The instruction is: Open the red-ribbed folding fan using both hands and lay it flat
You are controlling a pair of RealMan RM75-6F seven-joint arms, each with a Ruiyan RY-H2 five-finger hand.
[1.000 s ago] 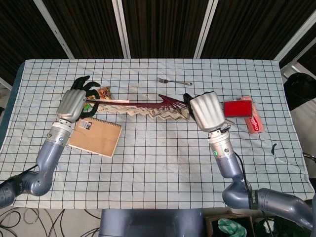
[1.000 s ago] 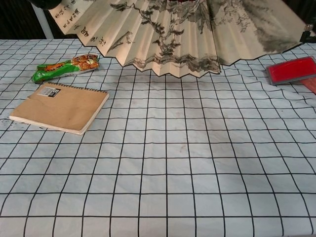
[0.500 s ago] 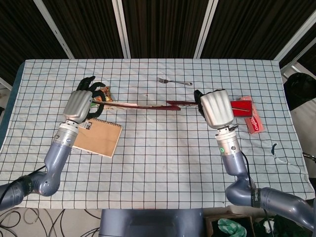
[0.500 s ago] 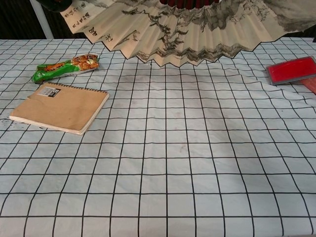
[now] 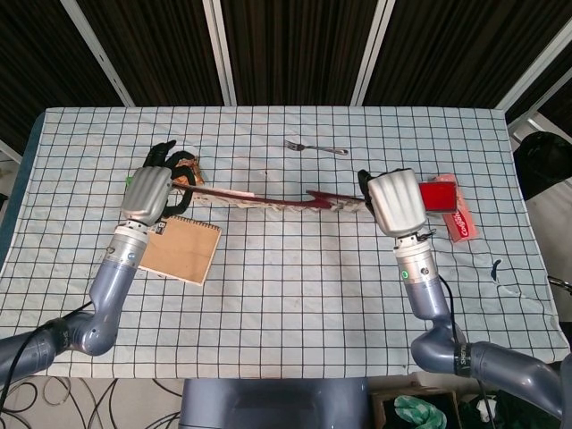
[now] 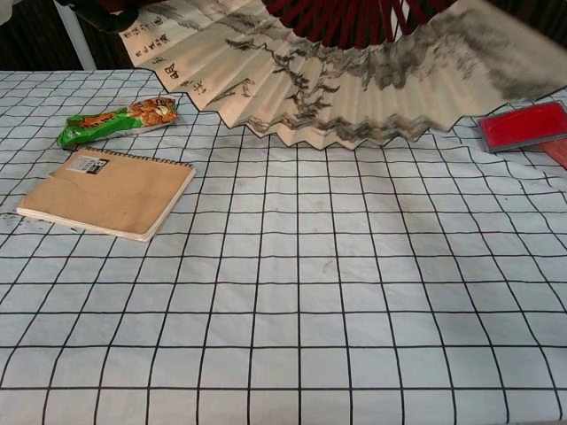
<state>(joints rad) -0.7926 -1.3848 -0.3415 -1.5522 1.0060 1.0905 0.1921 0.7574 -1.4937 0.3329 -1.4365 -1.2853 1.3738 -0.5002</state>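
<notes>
The folding fan (image 5: 268, 200) is spread wide and held in the air above the table, seen edge-on in the head view as a thin red and cream strip. In the chest view its cream leaf (image 6: 337, 80) with ink painting fans out across the top, with the red ribs (image 6: 345, 18) showing above. My left hand (image 5: 150, 191) grips the fan's left end. At the other end my right hand (image 5: 396, 202) grips the right outer rib. The right hand's fingers are mostly hidden behind its back.
A brown notebook (image 5: 172, 248) lies under the left hand, with a green snack packet (image 6: 115, 122) beside it. A red flat case (image 5: 438, 194) and a pink packet (image 5: 463, 223) lie by the right hand. A fork (image 5: 315, 147) rests further back on the checked cloth (image 5: 295, 295).
The hands drew further apart and the fan spread wider. The leaf has tilted so that the red ribs now show in the chest view. The left hand moved slightly right.
</notes>
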